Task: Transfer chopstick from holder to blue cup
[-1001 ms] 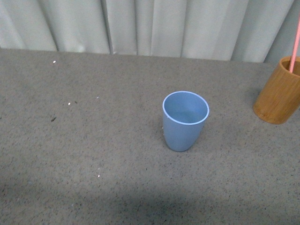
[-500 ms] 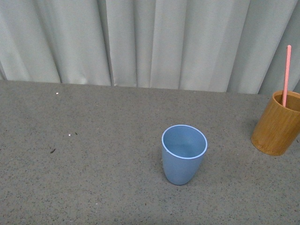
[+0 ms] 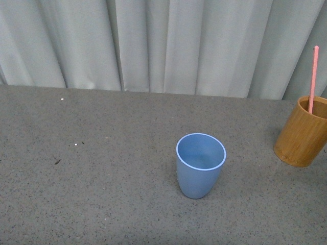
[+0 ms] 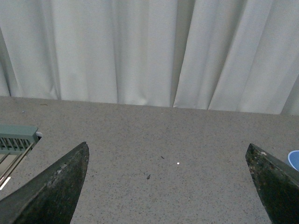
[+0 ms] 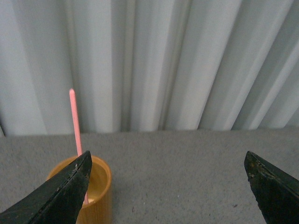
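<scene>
The light blue cup (image 3: 200, 164) stands upright and empty near the middle of the grey table in the front view. At the right edge stands the golden-brown wooden holder (image 3: 303, 132) with one pink-red chopstick (image 3: 312, 79) rising from it, leaning slightly. The right wrist view shows the same holder (image 5: 96, 189) and chopstick (image 5: 74, 119) beside one finger of my open right gripper (image 5: 167, 161), which has nothing between its fingers. My left gripper (image 4: 168, 151) is open over bare table, and a sliver of the blue cup (image 4: 294, 159) shows at the frame's edge. Neither arm appears in the front view.
A pale pleated curtain (image 3: 163, 46) closes off the far edge of the grey speckled tabletop (image 3: 102, 168). A grey-green ribbed object (image 4: 16, 138) lies at the table's side in the left wrist view.
The front camera's view has tilted up since one second ago: cup and holder sit lower in frame and more curtain shows. Little differs from half a second ago.
</scene>
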Robot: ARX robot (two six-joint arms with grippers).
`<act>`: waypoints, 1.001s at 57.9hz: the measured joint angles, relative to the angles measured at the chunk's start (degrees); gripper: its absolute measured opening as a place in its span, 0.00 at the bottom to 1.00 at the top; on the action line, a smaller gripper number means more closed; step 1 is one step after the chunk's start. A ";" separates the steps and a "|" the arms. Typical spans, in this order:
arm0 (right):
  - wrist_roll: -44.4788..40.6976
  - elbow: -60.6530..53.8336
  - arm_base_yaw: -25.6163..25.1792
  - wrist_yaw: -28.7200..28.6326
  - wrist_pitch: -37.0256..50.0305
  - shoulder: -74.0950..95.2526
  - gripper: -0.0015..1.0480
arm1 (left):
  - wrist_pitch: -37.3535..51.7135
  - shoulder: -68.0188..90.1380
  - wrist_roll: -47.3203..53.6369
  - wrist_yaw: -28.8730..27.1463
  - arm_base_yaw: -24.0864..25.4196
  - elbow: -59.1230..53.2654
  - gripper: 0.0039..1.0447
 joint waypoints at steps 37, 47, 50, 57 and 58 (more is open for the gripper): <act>6.47 24.15 5.86 1.73 -20.37 18.08 0.91 | 0.00 -0.02 0.04 0.07 0.00 0.00 0.83; 10.51 29.92 6.60 2.14 -22.86 21.27 0.91 | 0.00 0.00 0.09 0.07 0.00 0.00 0.94; 10.97 31.54 6.78 2.64 -24.02 22.75 0.91 | 0.00 -0.02 0.09 0.07 0.00 0.00 0.94; 11.32 35.08 7.76 4.04 -25.14 26.25 0.91 | 0.00 -0.02 0.09 0.07 0.00 0.00 0.94; 11.30 35.50 7.93 4.17 -25.14 26.64 0.91 | 0.00 -0.02 0.11 0.07 0.00 0.02 0.94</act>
